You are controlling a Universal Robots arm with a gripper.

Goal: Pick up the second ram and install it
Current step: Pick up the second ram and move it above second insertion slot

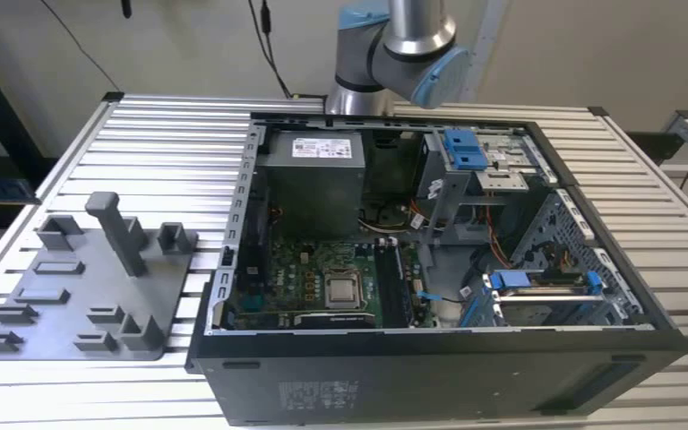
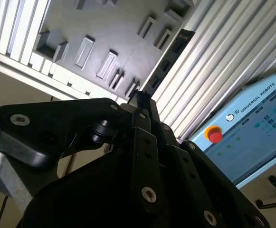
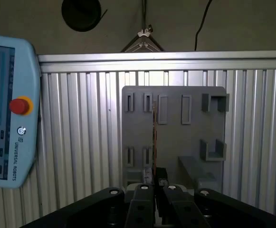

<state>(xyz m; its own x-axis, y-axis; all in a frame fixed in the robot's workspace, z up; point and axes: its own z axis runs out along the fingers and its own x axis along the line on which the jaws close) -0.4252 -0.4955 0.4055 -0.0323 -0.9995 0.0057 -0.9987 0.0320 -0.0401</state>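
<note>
Gripper (image 2: 140,100) linkage sits nearest the lens in both wrist views. Its fingers are clamped on the ram (image 2: 172,52), one on each flat face. The ram projects past the fingertips and hangs over the tray (image 3: 176,137), apart from it. How much of its length sits inside the grip cannot be told.

Layout, exterior view:
- The case (image 1: 440,385) lies open on the table (image 1: 165,134).
- The tray lies at 9 o'clock from the case.
- The arm (image 1: 398,49) rises at 12 o'clock from the case.
- On the motherboard (image 1: 284,269), the slots (image 1: 394,282) run at 3 o'clock from the CPU socket (image 1: 344,288).

Hazards (judged, not observed):
- Pivoting. The fingers bear on smooth flat faces, so any knock could turn the ram in the grip.
- Collision. The slots lie deep inside the case, with cables (image 1: 394,224) at their 12 o'clock. A low or skewed approach could catch the case wall or a wire.
- Misalignment. A tilted ram would meet the slot at one end first and jam or seat unevenly.
- Reversed key. If the edge notch faces the wrong way, pressing down could damage board or slot.

Appearance: the first wrist view presents the ram edge-on, the second shows a flat face at a slant. It reads as a thin, straight, dark strip. The second wrist view shows small steps along its edge. The first wrist view shows it as a fine line (image 3: 154,137) with an orange tint. Chips and pale print face the second wrist camera.
</note>
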